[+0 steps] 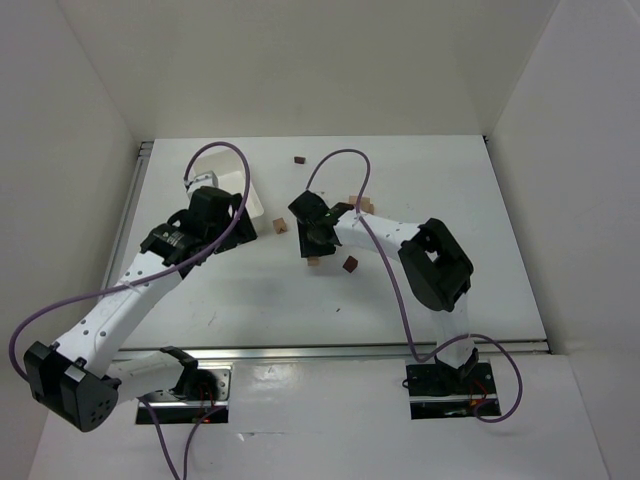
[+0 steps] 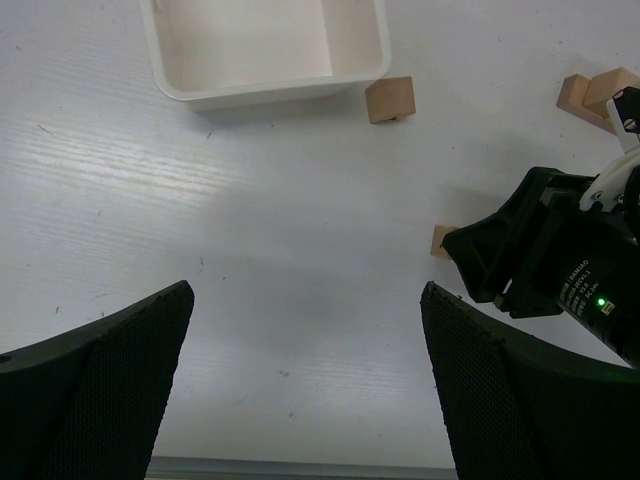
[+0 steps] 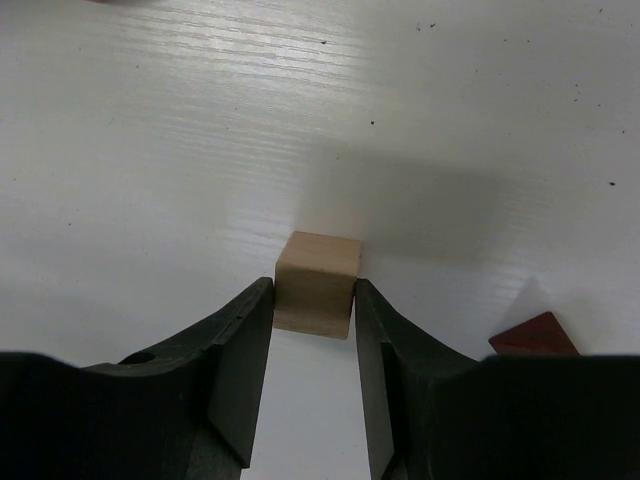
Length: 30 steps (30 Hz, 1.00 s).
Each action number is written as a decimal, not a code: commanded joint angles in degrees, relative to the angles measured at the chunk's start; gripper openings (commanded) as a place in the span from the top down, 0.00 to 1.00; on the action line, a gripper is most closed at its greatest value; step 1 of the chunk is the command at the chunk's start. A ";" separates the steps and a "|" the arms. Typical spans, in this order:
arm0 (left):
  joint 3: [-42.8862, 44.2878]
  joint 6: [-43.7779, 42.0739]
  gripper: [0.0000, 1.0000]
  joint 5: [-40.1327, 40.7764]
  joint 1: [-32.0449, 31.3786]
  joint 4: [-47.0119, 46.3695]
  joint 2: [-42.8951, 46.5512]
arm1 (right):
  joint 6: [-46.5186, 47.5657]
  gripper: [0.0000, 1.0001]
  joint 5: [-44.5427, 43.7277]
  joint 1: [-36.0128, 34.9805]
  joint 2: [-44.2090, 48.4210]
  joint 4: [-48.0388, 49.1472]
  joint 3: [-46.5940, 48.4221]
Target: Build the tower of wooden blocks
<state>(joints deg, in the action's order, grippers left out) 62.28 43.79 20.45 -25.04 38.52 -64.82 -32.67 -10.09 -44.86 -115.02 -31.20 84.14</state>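
No stacked tower shows in any view; the wood blocks lie scattered. My right gripper (image 3: 313, 303) is shut on a light tan cube (image 3: 317, 283), both fingers against its sides, at or just above the table. It also shows in the top view (image 1: 314, 261) under the right gripper (image 1: 313, 248). A dark maroon block (image 3: 533, 335) lies just right of it (image 1: 349, 264). My left gripper (image 2: 305, 385) is open and empty above bare table, near the white tray (image 2: 265, 92). Another tan cube (image 2: 390, 99) sits by the tray's corner (image 1: 281, 227).
Tan pieces (image 1: 360, 205) lie behind the right gripper, also seen in the left wrist view (image 2: 590, 93). A second maroon block (image 1: 299, 158) lies at the far middle. The white tray (image 1: 252, 205) is partly under the left wrist. White walls enclose the table.
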 commanded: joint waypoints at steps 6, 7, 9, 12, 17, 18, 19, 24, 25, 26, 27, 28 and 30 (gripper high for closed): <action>-1.11 0.59 0.00 -0.50 0.25 -2.40 1.71 | -0.47 0.62 -3.36 -0.67 0.85 -0.53 2.17; -1.11 0.59 0.00 -0.50 0.25 -2.40 1.71 | -0.47 0.62 -3.36 -0.67 0.85 -0.53 2.17; -1.11 0.59 0.00 -0.50 0.25 -2.40 1.71 | 0.05 0.68 -3.89 -0.67 0.85 -1.14 2.79; -1.11 0.59 0.00 -0.50 0.25 -3.45 1.71 | 1.28 0.71 -5.73 -0.67 1.55 -1.14 3.31; -1.11 -1.24 0.00 -1.55 0.25 -5.38 0.57 | 5.67 0.71 -9.52 2.40 4.63 -1.14 5.42; -1.11 -1.25 0.00 -1.55 0.25 -5.39 0.05 | 5.68 0.71 -8.56 3.80 5.33 -0.10 5.42; -1.11 -1.77 0.00 -1.55 0.25 -6.17 0.04 | 7.16 0.71 -7.50 6.69 5.94 0.96 5.42; -1.11 -4.50 0.00 -3.75 0.25 -10.66 -2.06 | 14.28 0.72 -4.07 15.06 5.17 2.82 8.14; -1.11 -4.50 0.00 -4.53 0.25 -10.66 -3.29 | 15.43 0.72 -3.54 16.11 4.46 2.20 10.67; -0.24 -4.50 0.00 -4.54 0.25 -10.66 -4.17 | 16.83 0.72 -3.54 17.77 3.93 2.20 11.39; 0.38 -4.50 0.00 -4.54 0.25 -10.66 -5.13 | 17.80 0.72 -2.67 18.40 3.41 2.20 12.09; 1.78 -4.50 0.00 -4.54 0.25 -10.66 -6.10 | 18.51 0.72 -2.14 18.93 2.53 2.20 13.76; 2.84 -4.50 0.00 -4.54 0.25 -10.14 -8.91 | 19.74 0.72 -2.13 20.77 0.34 0.80 15.96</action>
<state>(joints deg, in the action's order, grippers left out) 62.04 40.47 16.93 -25.04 30.35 -71.26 -17.39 -13.85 -24.34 -112.73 -31.07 95.94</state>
